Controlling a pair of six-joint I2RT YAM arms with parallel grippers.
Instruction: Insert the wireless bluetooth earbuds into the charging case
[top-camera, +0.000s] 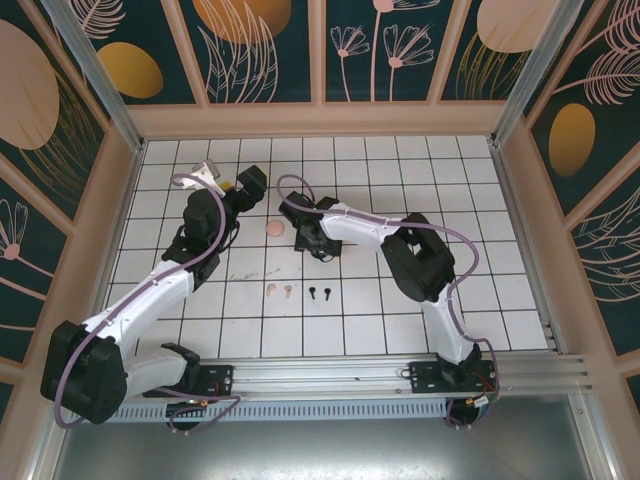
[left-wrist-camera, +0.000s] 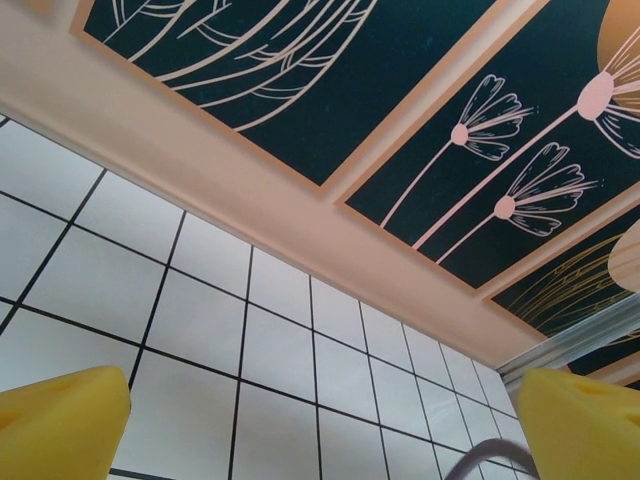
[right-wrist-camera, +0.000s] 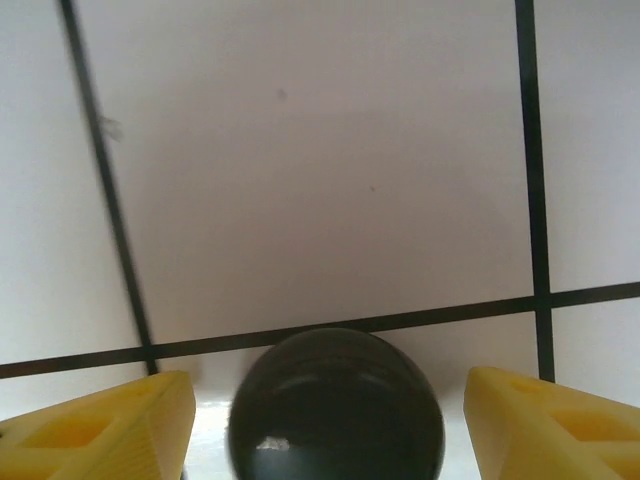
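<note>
Between the right gripper's (right-wrist-camera: 330, 380) spread fingers (right-wrist-camera: 100, 430), a black case (right-wrist-camera: 335, 415), untouched; black earbuds (top-camera: 312, 293) apart, toward the table's (top-camera: 400, 170) near edge.

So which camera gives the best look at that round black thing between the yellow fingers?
The right wrist view: the black case sits close up, glossy, between the fingers. In the top view the right gripper hides most of it. The left wrist camera faces the back wall.

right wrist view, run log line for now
right end effector: open, astride black case | left end effector: open, empty | black earbuds, pink earbuds: on tiles
</note>
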